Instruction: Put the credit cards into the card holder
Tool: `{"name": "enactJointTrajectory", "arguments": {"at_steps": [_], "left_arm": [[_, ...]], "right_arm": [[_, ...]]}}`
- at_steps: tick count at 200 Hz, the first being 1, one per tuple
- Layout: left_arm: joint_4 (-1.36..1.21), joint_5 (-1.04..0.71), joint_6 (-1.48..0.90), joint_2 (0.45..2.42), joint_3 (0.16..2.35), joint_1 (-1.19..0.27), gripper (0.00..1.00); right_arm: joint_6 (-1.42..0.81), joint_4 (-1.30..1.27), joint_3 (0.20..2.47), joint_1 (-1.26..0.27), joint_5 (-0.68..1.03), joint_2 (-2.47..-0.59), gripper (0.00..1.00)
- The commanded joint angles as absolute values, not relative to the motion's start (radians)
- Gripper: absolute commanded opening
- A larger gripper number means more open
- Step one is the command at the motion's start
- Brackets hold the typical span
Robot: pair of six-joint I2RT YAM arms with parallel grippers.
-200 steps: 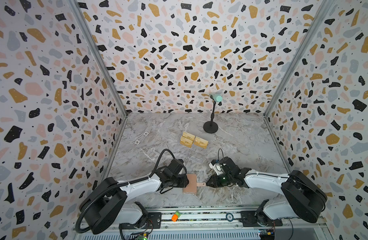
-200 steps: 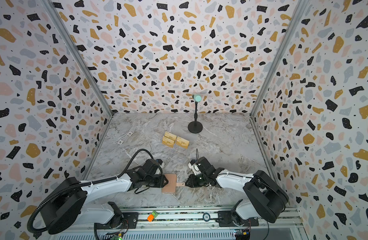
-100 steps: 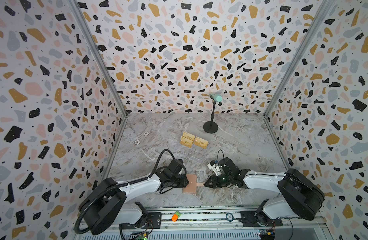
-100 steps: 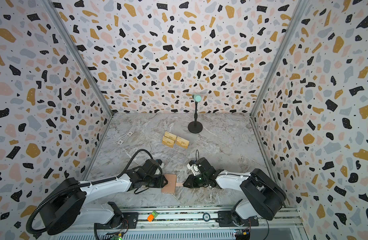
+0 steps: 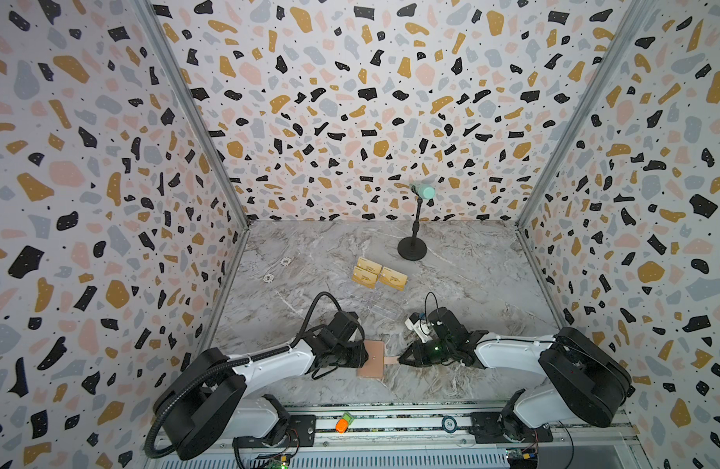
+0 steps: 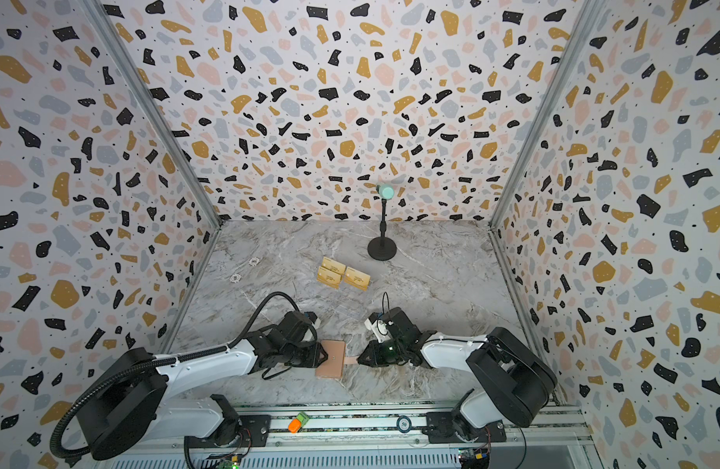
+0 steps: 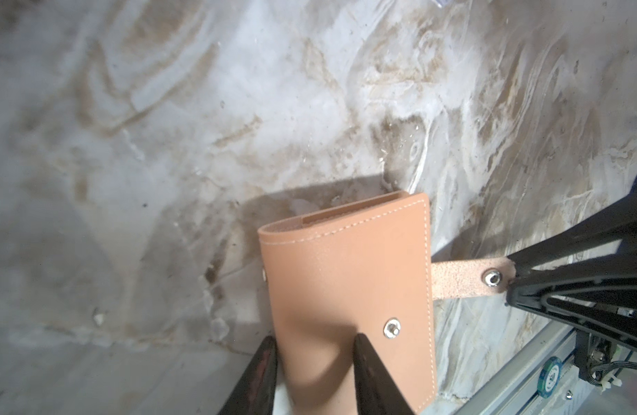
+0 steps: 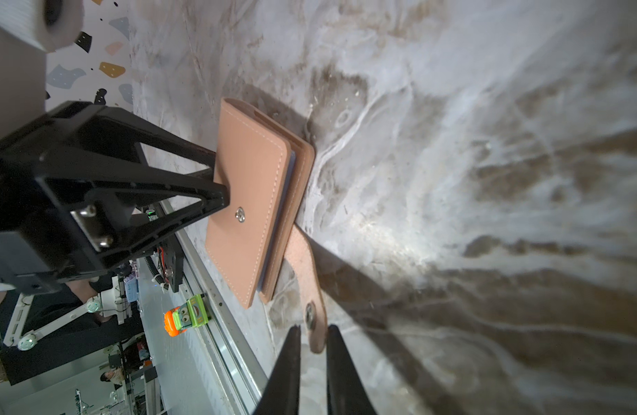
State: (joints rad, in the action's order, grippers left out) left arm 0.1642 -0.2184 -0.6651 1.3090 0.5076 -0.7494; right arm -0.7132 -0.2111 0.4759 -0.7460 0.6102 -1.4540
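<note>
The salmon-pink card holder (image 5: 372, 359) (image 6: 332, 359) lies closed on the marble table near the front edge. Its strap (image 7: 464, 278) (image 8: 302, 258) is unsnapped and sticks out to the right. My left gripper (image 5: 363, 357) (image 7: 315, 343) is shut on the holder's left, spine side. My right gripper (image 5: 399, 359) (image 8: 313, 332) has its narrow jaws still slightly open round the strap's tip, just past the snap. Three gold credit cards (image 5: 377, 274) (image 6: 342, 274) stand further back at mid-table, apparently in a faint clear rack.
A black stand with a teal head (image 5: 412, 247) stands at the back. Two small white rings (image 5: 268, 277) lie at the left. The front rail (image 5: 390, 410) carries an orange-green toy (image 5: 344, 421) and a chip (image 5: 450, 424). Patterned walls close in three sides.
My right gripper has slid left to the strap's tip and narrowed its jaws round it. The left gripper and the card holder have not moved.
</note>
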Motion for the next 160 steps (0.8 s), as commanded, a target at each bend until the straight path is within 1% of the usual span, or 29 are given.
{"name": "enactJointTrajectory", "arguments": {"at_steps": [1,66,73,109,160], "left_arm": [[0.26,-0.194,-0.659,1.306,0.491,-0.756,0.38],[0.25,-0.198,-0.661,1.31,0.489,-0.757,0.38],[0.25,-0.196,-0.661,1.311,0.489,-0.757,0.38],[0.245,-0.199,-0.664,1.312,0.491,-0.758,0.38],[0.237,-0.2,-0.669,1.318,0.495,-0.765,0.37]], "right_arm": [[-0.725,-0.239,0.486,-0.746,0.617,-1.457,0.16],[-0.723,-0.248,0.486,-0.746,0.62,-1.482,0.16],[-0.723,-0.248,0.486,-0.746,0.62,-1.483,0.15],[-0.724,-0.247,0.485,-0.746,0.62,-1.466,0.0],[-0.721,-0.235,0.496,-0.746,0.624,-1.443,0.0]]}}
